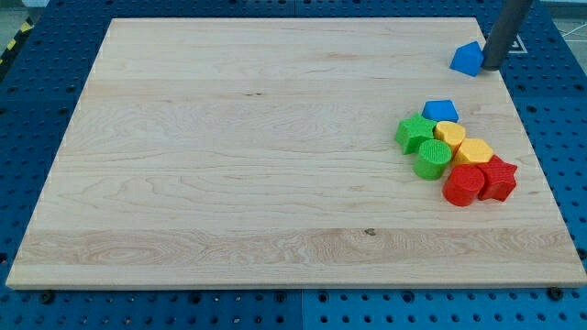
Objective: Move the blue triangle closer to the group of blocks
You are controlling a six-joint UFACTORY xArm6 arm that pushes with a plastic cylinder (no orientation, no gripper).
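Observation:
The blue triangle lies near the wooden board's top right edge. My tip stands right beside it on its right, touching or nearly touching it. The group of blocks sits lower on the view's right: a blue block at its top, a green star, a green cylinder, two yellow blocks, a red cylinder and a red star. The blue triangle is well above the group, apart from it.
The wooden board lies on a blue perforated table. The board's right edge runs close to the triangle and my rod.

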